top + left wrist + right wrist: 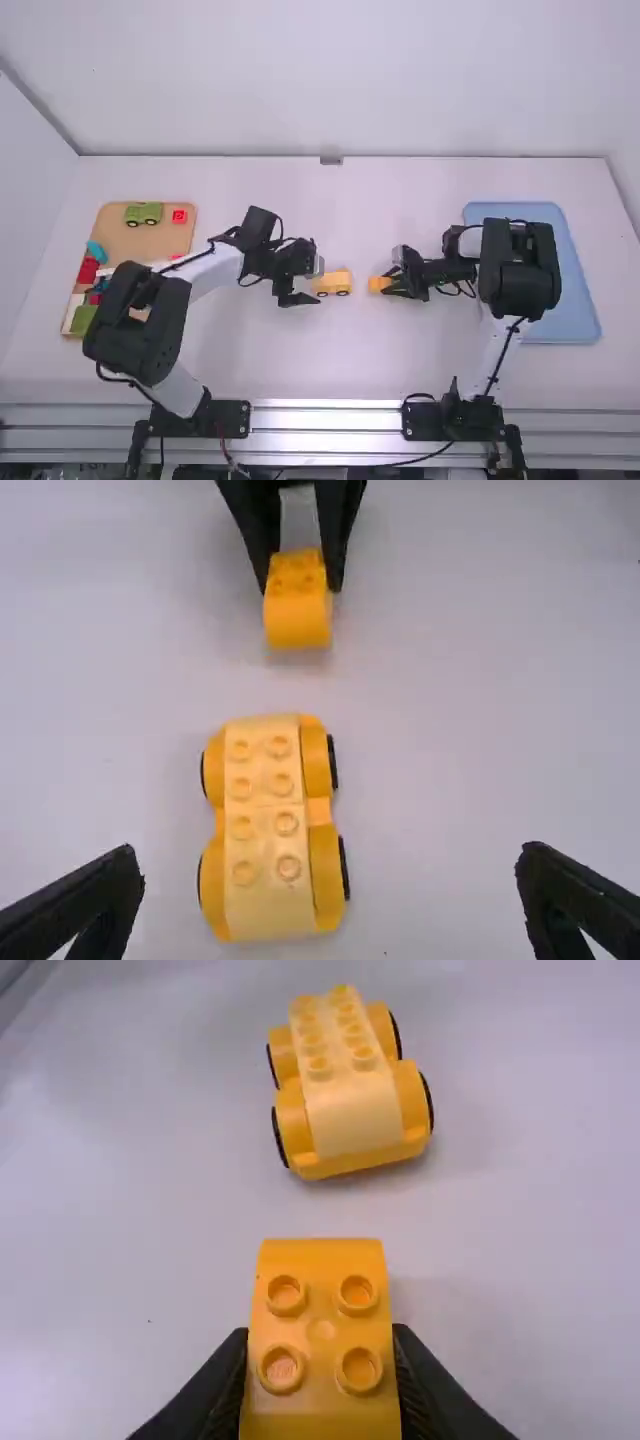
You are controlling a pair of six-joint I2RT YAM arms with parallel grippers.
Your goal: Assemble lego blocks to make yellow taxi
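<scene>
Yellow block [320, 1325] pinched in its fingers, the right gripper [388, 284] is facing a wheeled yellow car [268, 830] on the tabletop [350, 365], the empty left gripper [314, 283] hanging wide open near the car.

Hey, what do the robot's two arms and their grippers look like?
Both arms have white links with bulky black joints, and thin black cables loop along them. The left gripper and right gripper are black, each with two fingers; the left one's narrow toward their tips. Each arm stands on a black base at the table's near edge.
</scene>
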